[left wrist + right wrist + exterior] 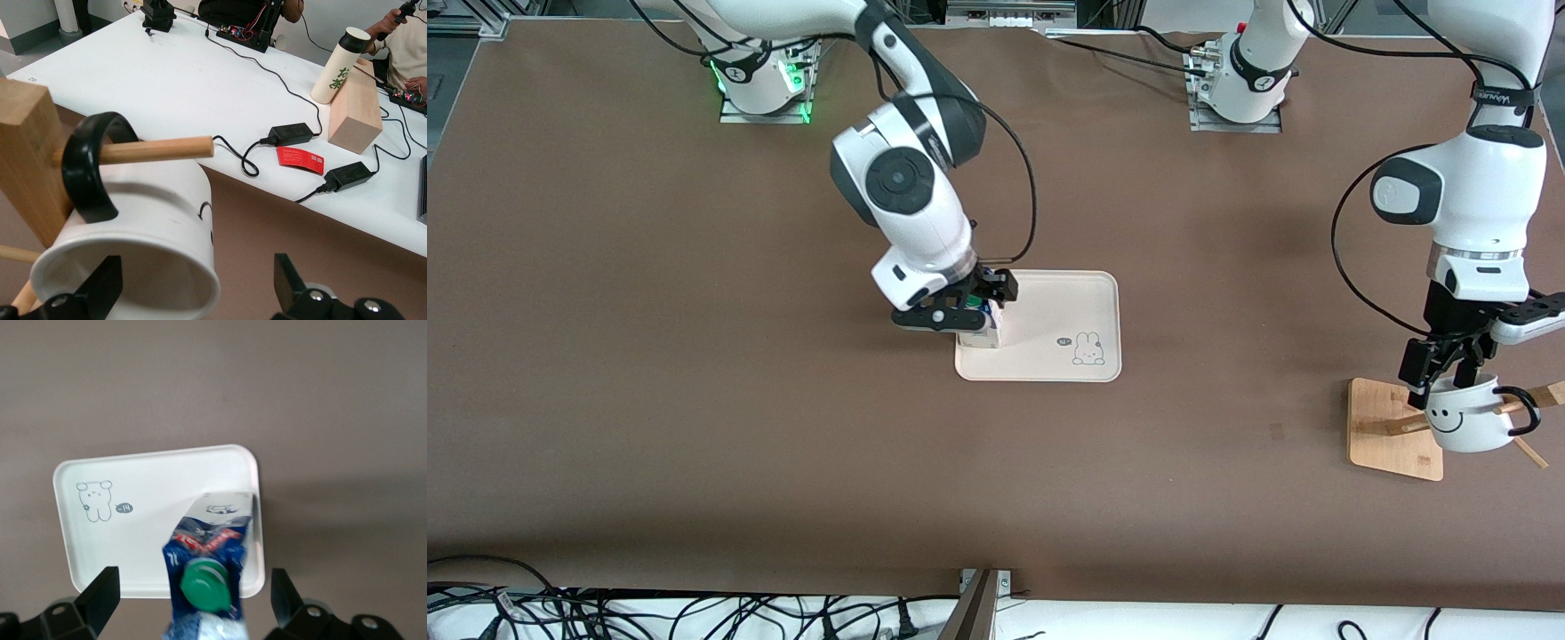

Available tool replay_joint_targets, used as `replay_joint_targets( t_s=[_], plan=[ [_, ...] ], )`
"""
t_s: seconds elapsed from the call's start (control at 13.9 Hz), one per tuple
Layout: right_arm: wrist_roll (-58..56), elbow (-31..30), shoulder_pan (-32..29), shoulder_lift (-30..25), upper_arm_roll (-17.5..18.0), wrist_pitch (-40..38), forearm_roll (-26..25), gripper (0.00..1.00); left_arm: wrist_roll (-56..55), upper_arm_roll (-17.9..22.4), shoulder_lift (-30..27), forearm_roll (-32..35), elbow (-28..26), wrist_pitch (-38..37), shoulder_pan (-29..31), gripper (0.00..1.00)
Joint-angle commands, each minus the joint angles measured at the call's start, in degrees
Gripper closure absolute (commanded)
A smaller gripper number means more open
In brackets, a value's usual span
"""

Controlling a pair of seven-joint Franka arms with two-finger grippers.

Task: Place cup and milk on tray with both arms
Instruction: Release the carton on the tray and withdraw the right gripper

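The milk [980, 332] stands on the tray [1060, 313], at the tray's edge toward the right arm's end. My right gripper [959, 311] is right over it, open. In the right wrist view its fingers [100, 593] stand wide on either side of the green cap [205, 587], apart from the milk [212, 543] on the tray [133, 540]. The cup [1469, 416] hangs by its black handle on a wooden peg [157, 150]. My left gripper [1436, 373] is open at the cup's rim [133, 260]. One finger [100, 287] is at the cup's mouth, the other outside its wall.
The wooden rack base [1383, 427] with its pegs stands near the left arm's end of the table. In the left wrist view a white bench [200, 80] past the table edge carries power adapters, a red card, a wood block [353, 107] and a bottle.
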Motion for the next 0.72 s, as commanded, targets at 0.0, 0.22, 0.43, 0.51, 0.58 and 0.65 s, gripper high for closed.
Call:
replay_joint_targets(
  t_s=[0.0,0.22,0.43,0.51,0.58,0.65],
  plan=[
    [-3.71,-0.68,-0.26,-5.24,-4.74,-5.66,-0.56,0.0,0.78,-0.08,1.61,0.72,3.05,0.39,0.24,0.0],
    [-12.77,-0.77,-2.28,-10.34,-11.34,-12.16,0.31,0.0,0.78,-0.08,1.61,0.89,4.19,0.39,0.24,0.0],
    [-19.88,-1.64,-2.63,-14.91,-16.18,-18.67,0.4,0.0,0.78,-0.08,1.61,0.89,4.81,0.3,0.24,0.0],
    [-21.3,-2.6,-2.63,-16.4,-17.32,-20.17,0.4,0.0,0.78,-0.08,1.61,0.89,4.81,0.3,0.24,0.0],
    [-22.01,-4.01,-2.63,-18.07,-17.86,-20.79,0.4,0.0,0.78,-0.08,1.61,0.8,4.81,0.3,0.24,0.0],
    [-23.41,-5.85,-2.72,-19.74,-18.82,-20.8,0.4,0.0,0.78,-0.08,1.61,0.8,4.72,0.21,0.24,0.0]
  ],
)
